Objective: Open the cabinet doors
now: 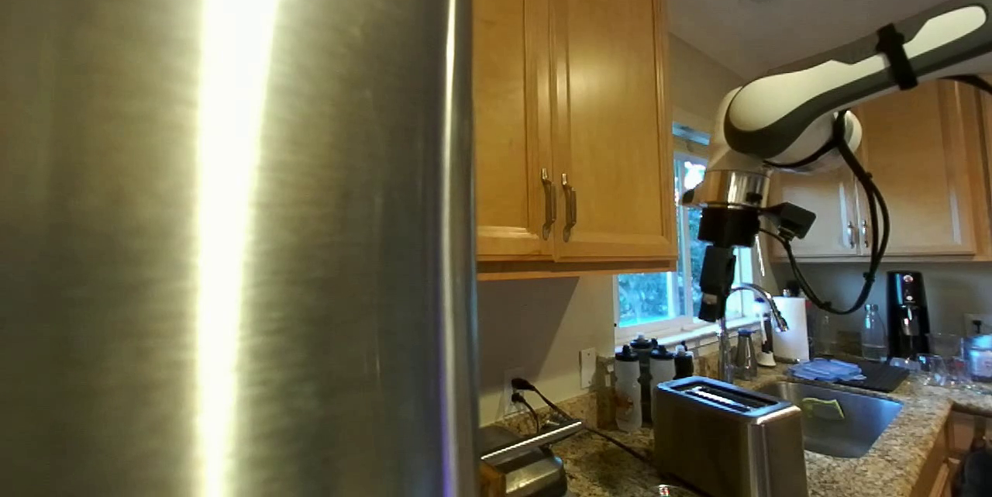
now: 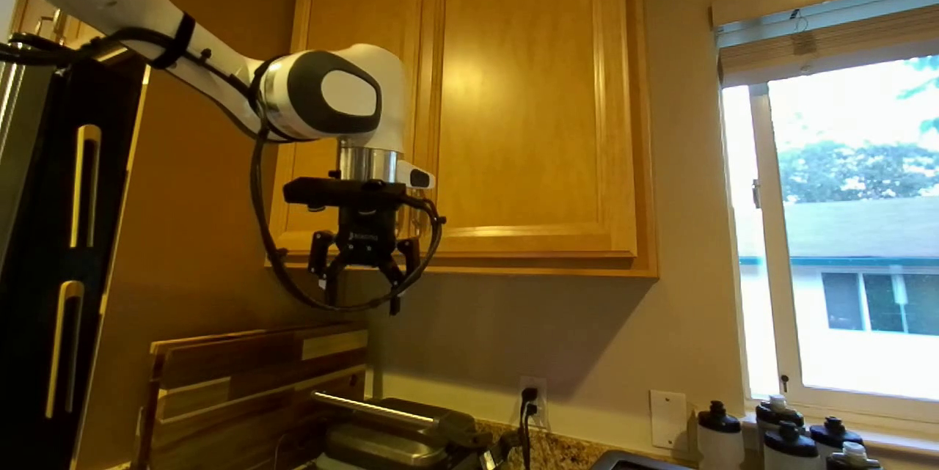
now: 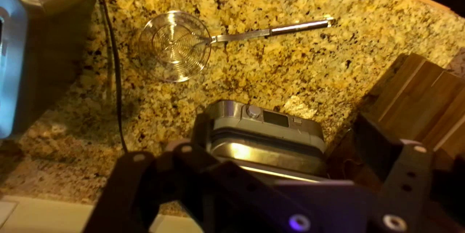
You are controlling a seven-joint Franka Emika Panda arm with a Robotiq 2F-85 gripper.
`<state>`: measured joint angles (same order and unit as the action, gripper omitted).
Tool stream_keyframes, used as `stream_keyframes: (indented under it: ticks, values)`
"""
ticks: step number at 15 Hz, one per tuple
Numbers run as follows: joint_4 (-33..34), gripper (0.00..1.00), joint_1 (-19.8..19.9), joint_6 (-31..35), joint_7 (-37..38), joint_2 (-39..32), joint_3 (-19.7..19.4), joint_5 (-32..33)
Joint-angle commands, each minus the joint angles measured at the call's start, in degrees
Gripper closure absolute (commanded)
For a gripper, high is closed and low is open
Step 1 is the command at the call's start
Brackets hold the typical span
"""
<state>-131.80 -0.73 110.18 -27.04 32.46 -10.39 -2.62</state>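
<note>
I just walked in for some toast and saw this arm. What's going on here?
A robot arm hangs over a speckled kitchen counter, set to open the tall oak cabinet doors. Both are shut, and the gripper touches neither of their metal handles. It points down, its fingers apart with nothing between them, so it is handling nothing at this moment.

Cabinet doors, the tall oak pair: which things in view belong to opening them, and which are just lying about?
Part of the job: tall oak cabinet doors, their metal bar handles, the hand.

Just lying or standing about: stainless toaster, wire skimmer, contact grill, capped bottles, paper towel roll.
</note>
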Motion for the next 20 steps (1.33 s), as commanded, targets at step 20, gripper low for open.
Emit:
stream_keyframes:
  ticks: [20]
  values:
    - [25.2,0.00,-0.7,8.8,26.2,-12.9,13.2,1.1]
